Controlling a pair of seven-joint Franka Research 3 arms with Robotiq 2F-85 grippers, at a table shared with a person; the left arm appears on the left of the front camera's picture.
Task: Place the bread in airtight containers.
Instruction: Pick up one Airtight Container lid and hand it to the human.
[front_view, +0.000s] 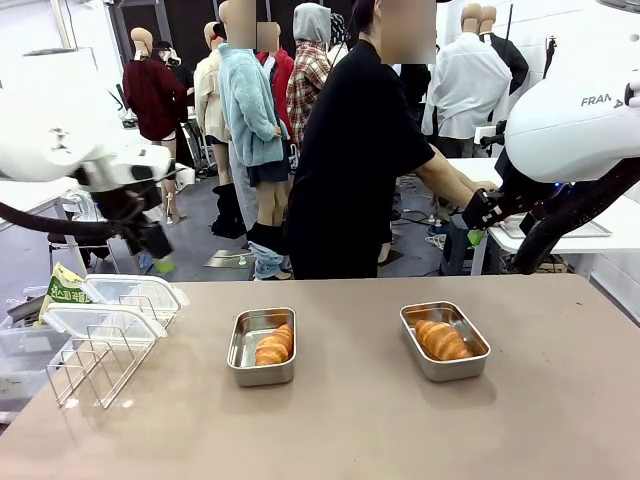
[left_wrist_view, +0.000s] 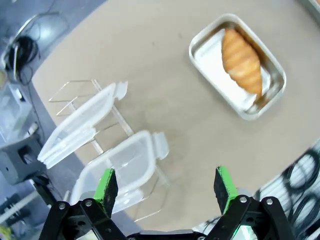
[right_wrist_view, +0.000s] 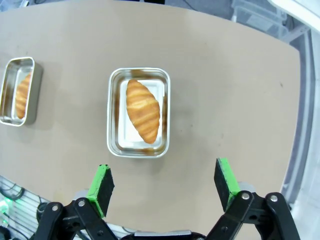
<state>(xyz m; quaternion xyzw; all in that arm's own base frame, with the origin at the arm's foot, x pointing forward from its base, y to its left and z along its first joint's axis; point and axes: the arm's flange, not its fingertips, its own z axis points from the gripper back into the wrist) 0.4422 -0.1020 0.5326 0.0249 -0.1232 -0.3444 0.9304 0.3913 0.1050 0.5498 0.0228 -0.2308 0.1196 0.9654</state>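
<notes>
I am holding left gripper (left_wrist_view: 166, 184) and right gripper (right_wrist_view: 164, 179) spread, empty. Golden-brown ridged croissant (front_view: 274, 346) is lying in left rectangular stainless-steel tub (front_view: 262, 378); second croissant (front_view: 441, 340) in right tub (front_view: 452, 373).

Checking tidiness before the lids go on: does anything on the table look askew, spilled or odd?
Nothing is spilled or damaged. The croissant in the left tub sits pushed against one side, while the other croissant lies centred in the right tub. Both translucent lids rest slanted on the wire rack at the table's left edge.
</notes>
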